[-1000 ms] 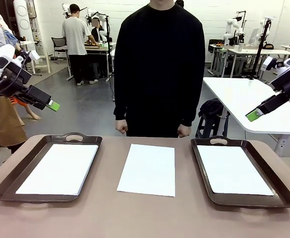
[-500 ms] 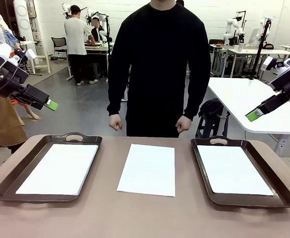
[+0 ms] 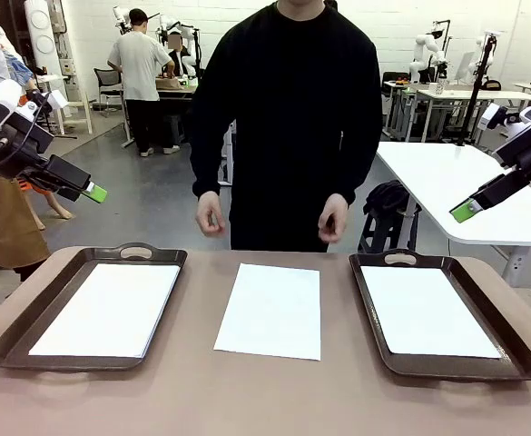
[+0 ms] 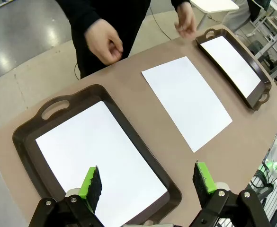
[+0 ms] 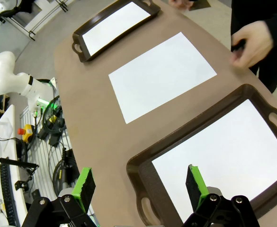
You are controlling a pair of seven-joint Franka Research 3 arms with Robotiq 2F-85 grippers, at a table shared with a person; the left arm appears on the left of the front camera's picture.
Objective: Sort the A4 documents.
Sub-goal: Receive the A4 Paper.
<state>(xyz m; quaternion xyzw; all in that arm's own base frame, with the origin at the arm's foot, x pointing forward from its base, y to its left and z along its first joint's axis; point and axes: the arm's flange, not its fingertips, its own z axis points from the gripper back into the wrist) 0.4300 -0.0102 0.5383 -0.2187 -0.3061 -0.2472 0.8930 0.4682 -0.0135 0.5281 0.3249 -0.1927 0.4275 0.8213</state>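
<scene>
The loose A4 document [image 3: 270, 311] lies flat on the table [image 3: 265, 400] between the 2 brown trays, its long axis running from the robot toward the person. Each tray, left [image 3: 29, 313] and right [image 3: 510, 350], already holds 1 white sheet. Both grippers hang high and well apart from it, left gripper [image 3: 91, 191] and right gripper [image 3: 465, 211], both with fingers spread and empty. Neither arm seems clearly nearer. The person's hands [image 3: 211, 214] hover near the sheet's far edge and could stand in the way
</scene>
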